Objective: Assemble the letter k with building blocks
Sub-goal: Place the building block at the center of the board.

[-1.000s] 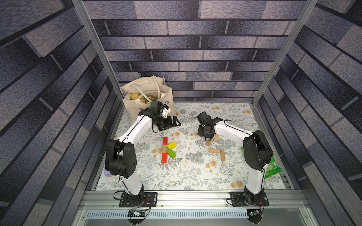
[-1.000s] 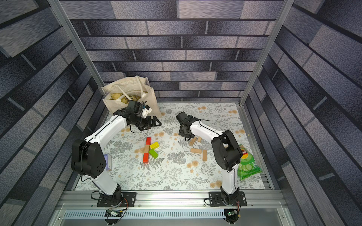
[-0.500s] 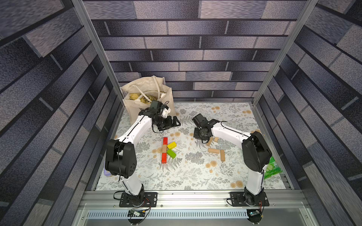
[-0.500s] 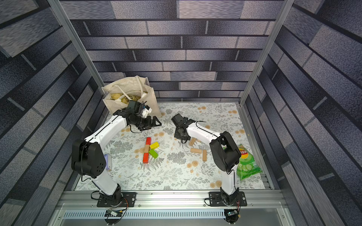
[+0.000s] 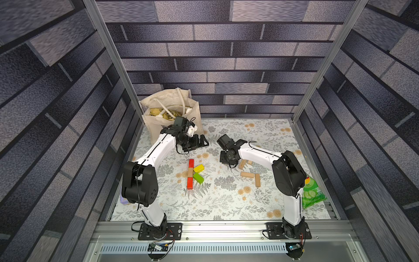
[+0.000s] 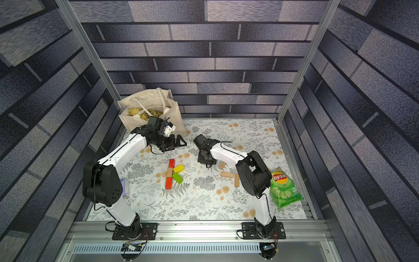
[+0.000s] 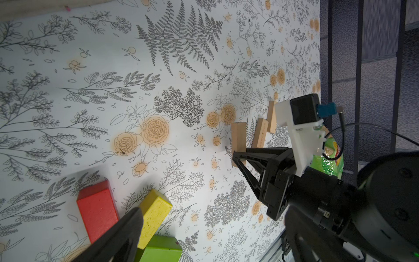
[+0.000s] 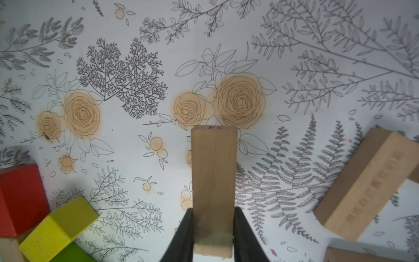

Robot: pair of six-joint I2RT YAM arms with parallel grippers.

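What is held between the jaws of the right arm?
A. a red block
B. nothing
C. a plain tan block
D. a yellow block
C: in the right wrist view the jaws press on both sides of a plain tan block, while the red block and the yellow block lie on the table beside it, untouched.

A cream cloth bag (image 5: 172, 113) stands at the far left corner of the flower-patterned worktop (image 5: 226, 204), a green crisp packet (image 6: 283, 192) lies at its right edge, and a small purple pack (image 6: 125, 188) lies at its left edge.
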